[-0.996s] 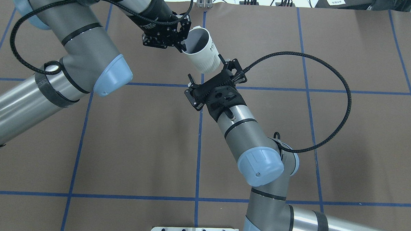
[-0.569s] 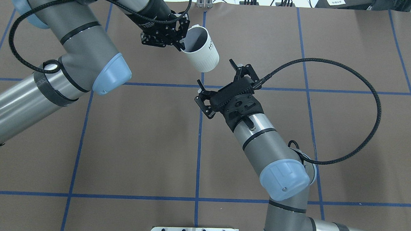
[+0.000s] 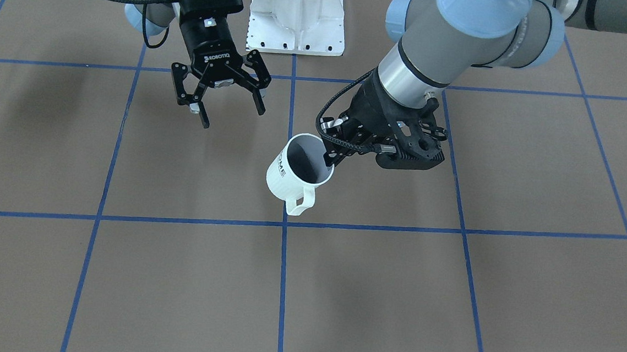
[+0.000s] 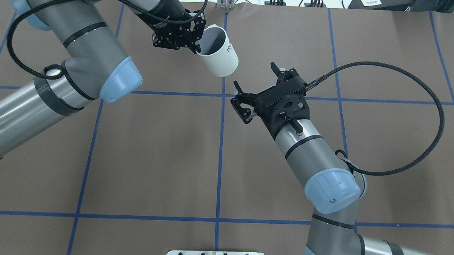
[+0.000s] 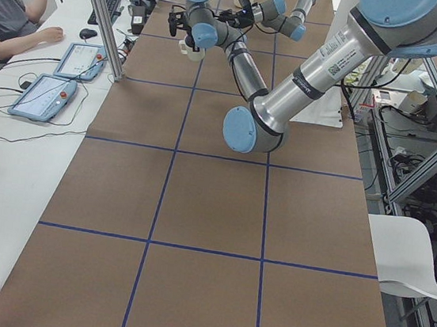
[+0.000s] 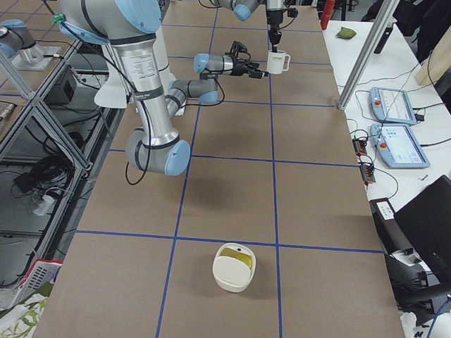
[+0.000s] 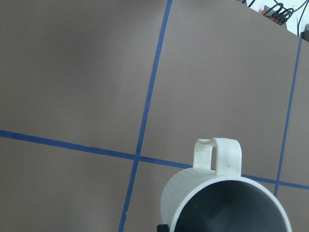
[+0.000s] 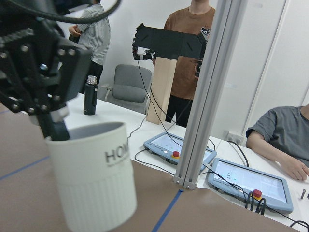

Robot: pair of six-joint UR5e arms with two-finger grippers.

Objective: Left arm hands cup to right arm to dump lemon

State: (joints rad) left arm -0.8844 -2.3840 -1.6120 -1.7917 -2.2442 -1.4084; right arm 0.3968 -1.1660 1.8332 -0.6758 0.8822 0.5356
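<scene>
Black fingers point(image 3: 335, 149) of the left gripper point(image 3: 327, 162) pinch the rim of a small white ribbed mug point(image 3: 289, 178) with a grey inside and dark lettering reading HOME on its side; one finger dips into the mouth and the other presses the outside wall. The thick grey left arm point(image 4: 82, 54) with light-blue joint caps reaches in from the left and holds this cup in the air above the brown table surface point(image 4: 154, 147) crossed by blue tape lines, in the far half of the table and close to its centre line. The cup hangs roughly upright, mouth up, with its loop handle pointing toward the far side, away from the robot. The right gripper point(image 4: 254, 75), black with white ROBOTIQ lettering, sits just to the right of the cup and a little nearer, apart from it, its two fingers spread wide. It points toward the cup from the end of the slimmer grey right arm point(image 4: 309, 145), which carries a looping black cable point(image 4: 384, 65). Well apart from both arms, toward the right end of the table, stands a round white tub point(image 6: 227, 280), mostly covered by a white lid, with something yellow showing inside. Beyond the far edge, a person in a brown shirt point(image 8: 186, 77) stands behind grey control panels point(image 8: 248, 182) on a white desk
</scene>
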